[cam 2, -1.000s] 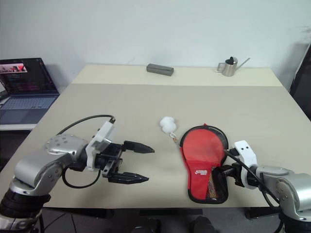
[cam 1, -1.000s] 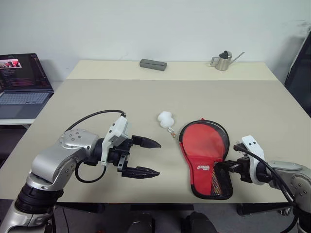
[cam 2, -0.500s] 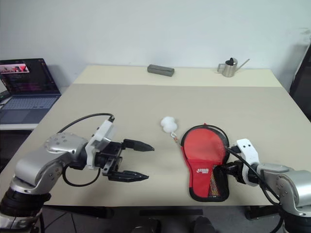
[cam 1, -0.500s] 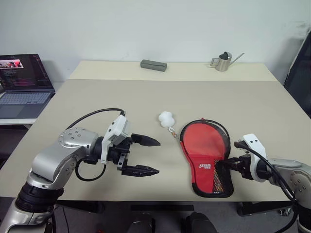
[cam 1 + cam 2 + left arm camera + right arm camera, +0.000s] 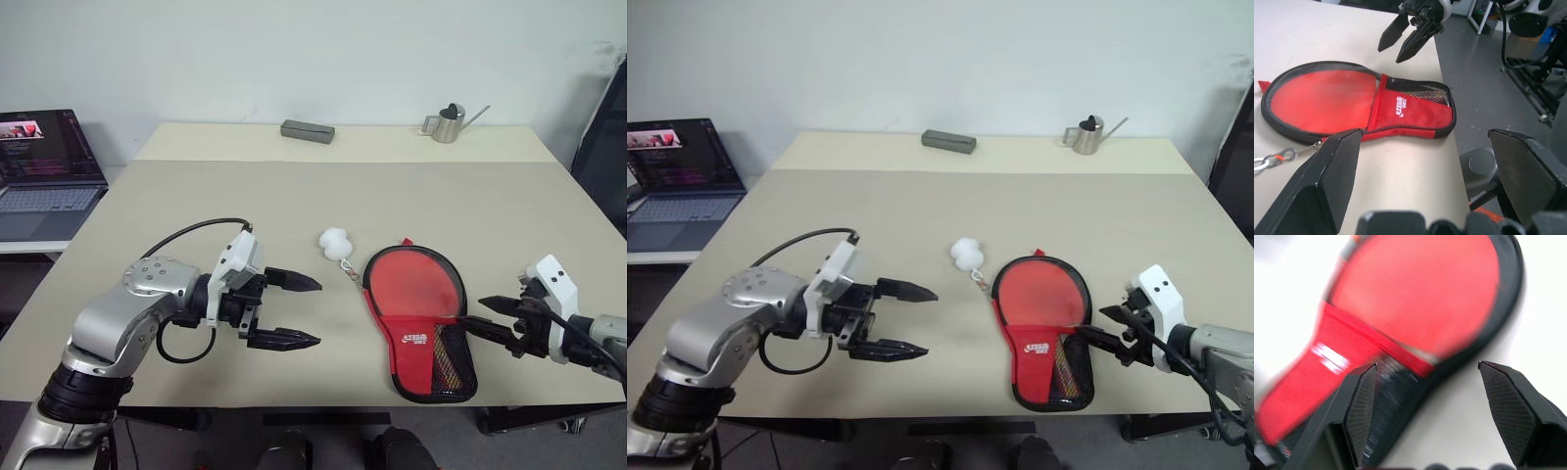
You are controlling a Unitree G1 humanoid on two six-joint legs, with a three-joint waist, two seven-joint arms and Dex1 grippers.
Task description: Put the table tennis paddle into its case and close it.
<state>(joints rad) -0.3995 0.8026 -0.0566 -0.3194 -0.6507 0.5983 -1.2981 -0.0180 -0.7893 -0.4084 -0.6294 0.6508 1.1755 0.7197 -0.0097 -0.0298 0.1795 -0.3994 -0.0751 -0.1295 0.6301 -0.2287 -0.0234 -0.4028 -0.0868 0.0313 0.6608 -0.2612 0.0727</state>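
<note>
The case (image 5: 411, 294) lies flat on the table near its front right edge, red side up, with its white logo and black mesh pocket toward me. Something striped light and red shows through the mesh (image 5: 449, 360); it looks like the table tennis paddle's handle, and the blade's red face shows through the clear window of the round part. The white pom-pom (image 5: 334, 241) lies just left of the case's round end. My right gripper (image 5: 477, 313) hovers open just right of the case's narrow part and holds nothing. My left gripper (image 5: 318, 313) stands open to the left of the case, pointing at it, well apart.
A laptop (image 5: 44, 166) sits on a side surface at the far left. A grey block (image 5: 308, 130) and a small metal watering can (image 5: 446, 124) stand at the table's back edge. The case's narrow end lies close to the front edge (image 5: 431, 403).
My right gripper was shut on the case's narrow end; it has opened, let go, and drawn back up and to the right. The left arm has kept still.
</note>
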